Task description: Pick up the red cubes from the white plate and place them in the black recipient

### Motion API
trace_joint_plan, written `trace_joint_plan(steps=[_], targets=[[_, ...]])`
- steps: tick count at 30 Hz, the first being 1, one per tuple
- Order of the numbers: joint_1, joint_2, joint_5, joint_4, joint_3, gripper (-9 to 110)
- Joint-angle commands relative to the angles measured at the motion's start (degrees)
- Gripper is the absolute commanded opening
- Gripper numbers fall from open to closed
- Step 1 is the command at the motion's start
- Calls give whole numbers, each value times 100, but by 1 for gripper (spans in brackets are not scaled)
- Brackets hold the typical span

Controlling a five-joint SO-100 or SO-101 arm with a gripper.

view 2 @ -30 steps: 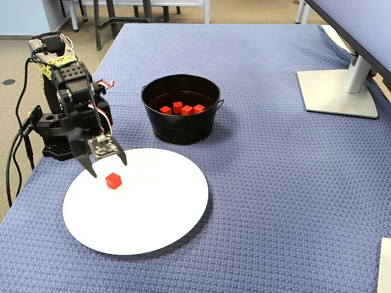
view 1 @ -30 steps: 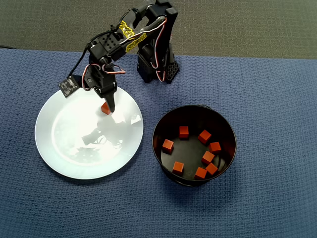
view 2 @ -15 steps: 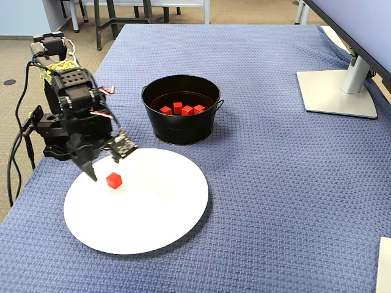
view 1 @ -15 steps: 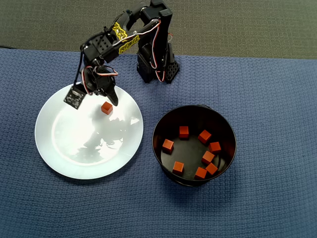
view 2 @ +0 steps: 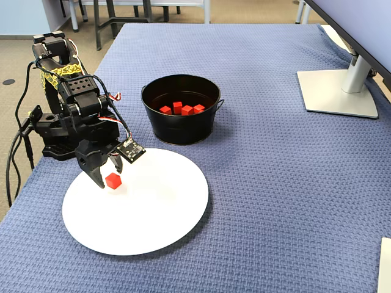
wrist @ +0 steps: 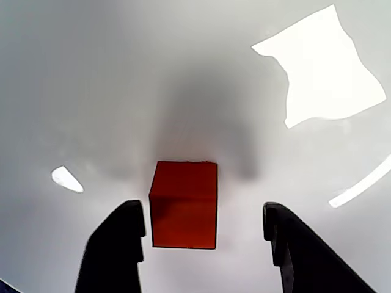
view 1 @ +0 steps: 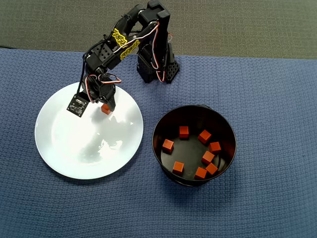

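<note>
Straddling the last red cube (wrist: 184, 204) on the white plate (wrist: 91, 91), the gripper (wrist: 201, 223) stands spread apart and holds nothing; in the wrist view the cube sits between the two fingers, nearer to the left one, which it almost touches, with a clear gap to the right one; its faces run roughly parallel to the fingers; farther away, to the gripper's side, the black recipient (view 1: 194, 145) holds eight cubes.
</note>
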Motion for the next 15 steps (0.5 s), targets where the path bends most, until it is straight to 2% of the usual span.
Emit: trace_joint_plan(steps=[1, 5, 8, 12, 15], targets=[[-53, 62, 44, -185, 70, 8], [-79, 149, 132, -343, 229, 0], [-149, 229, 308, -422, 264, 0], [-519, 817, 1406, -431, 97, 0], [-896, 1459, 2206, 237, -299, 0]])
